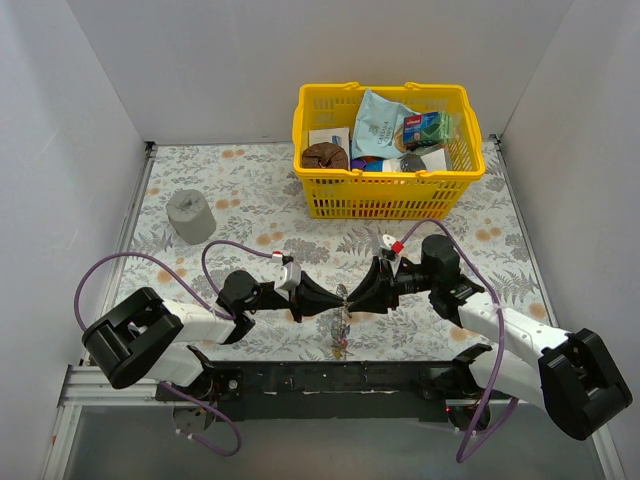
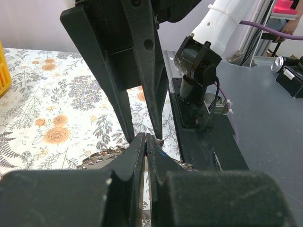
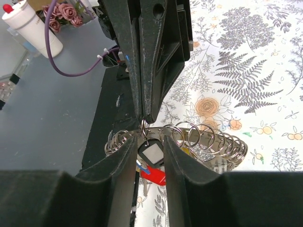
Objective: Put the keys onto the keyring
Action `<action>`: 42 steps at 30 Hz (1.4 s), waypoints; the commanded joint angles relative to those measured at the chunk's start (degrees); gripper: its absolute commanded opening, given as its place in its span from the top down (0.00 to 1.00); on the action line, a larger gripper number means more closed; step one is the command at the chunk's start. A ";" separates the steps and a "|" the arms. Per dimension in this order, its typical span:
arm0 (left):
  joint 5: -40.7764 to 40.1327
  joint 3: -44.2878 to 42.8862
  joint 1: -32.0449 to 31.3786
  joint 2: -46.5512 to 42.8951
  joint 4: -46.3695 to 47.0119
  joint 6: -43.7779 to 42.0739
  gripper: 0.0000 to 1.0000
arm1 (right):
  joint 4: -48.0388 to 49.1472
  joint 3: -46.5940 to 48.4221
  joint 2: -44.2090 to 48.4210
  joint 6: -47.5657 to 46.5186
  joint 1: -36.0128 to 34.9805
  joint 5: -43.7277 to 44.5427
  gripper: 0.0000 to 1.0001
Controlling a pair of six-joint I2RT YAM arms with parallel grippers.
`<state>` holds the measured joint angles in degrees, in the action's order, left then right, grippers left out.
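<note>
Right wrist view: the left jaws reach down from the top of the frame, pressed together at the tips and pinching a small silver loop [image 3: 143, 125] at the top of the bunch. Directly beneath hangs a black-framed key tag [image 3: 151, 154], with a red tag [image 3: 156, 176] and a sliver of blue below it. The right jaws stand spread, one finger [image 3: 124, 156] to each side of the black tag, so the tag sits in the gap between them; whether the inner faces touch it cannot be told. The keyring [image 3: 208, 138] shows as an arc of shiny silver coils running from beside the left-hand finger, behind the loop, and out past the other finger over the floral bench [image 3: 265, 56]. Left wrist view: the left jaws are closed tip to tip, the right jaws descending to meet them, with silver rings visible just beside the tips. Top external view: both jaws meet nose to nose near the front edge of the bench, and the keys [image 1: 340, 335] lie just below that meeting point. Well apart at the rear stand a yellow basket [image 1: 320, 200] and a grey roll [image 1: 190, 215].
</note>
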<state>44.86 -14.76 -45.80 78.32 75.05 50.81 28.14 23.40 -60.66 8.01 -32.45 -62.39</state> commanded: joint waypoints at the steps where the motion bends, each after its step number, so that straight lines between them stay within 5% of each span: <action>1: 0.32 -1.93 0.36 -1.42 8.45 -0.09 1.00 | 4.47 1.56 -0.77 1.57 -0.42 -1.94 0.67; 6: 0.23 -1.85 0.36 -1.77 8.54 -0.18 1.00 | 4.55 1.56 -1.65 1.57 -0.51 -2.82 0.88; 13: -0.13 -1.58 0.36 -2.91 8.10 -0.62 1.00 | 4.20 0.51 -2.09 0.60 -0.51 -3.00 0.99; 42: 0.75 -1.32 0.45 -4.15 9.85 -0.01 1.00 | 5.26 -1.25 -6.57 -0.45 -0.78 -3.35 0.99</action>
<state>44.97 -14.74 -45.54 76.34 73.32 50.59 32.58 22.55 -66.87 8.62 -32.77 -65.36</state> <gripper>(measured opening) 0.018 0.023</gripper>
